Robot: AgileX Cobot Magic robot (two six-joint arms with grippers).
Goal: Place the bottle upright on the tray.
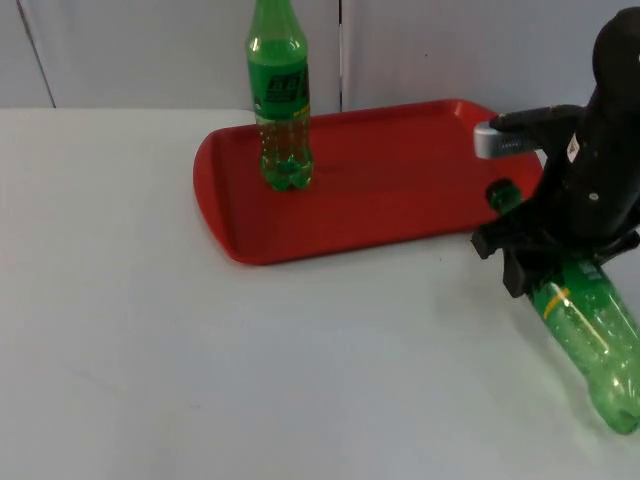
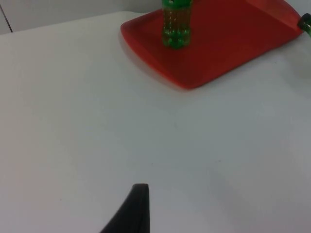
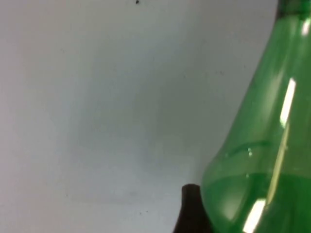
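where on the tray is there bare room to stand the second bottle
The red tray is bare from the standing bottle across to near its right corner. That right corner is crowded: the lying bottle with the right gripper over it.

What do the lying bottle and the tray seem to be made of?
Lying bottle: likely clear green plastic, glossy; light streaks show on it and the table shows through. Tray: probably red moulded plastic, smooth with a slight sheen, rounded raised rim.

The upright green plastic bottle [image 1: 279, 95] loses its cap past the picture's edge. The lying green plastic bottle's [image 1: 594, 335] shoulder is hidden behind the right gripper [image 1: 530, 262], perhaps clamped.
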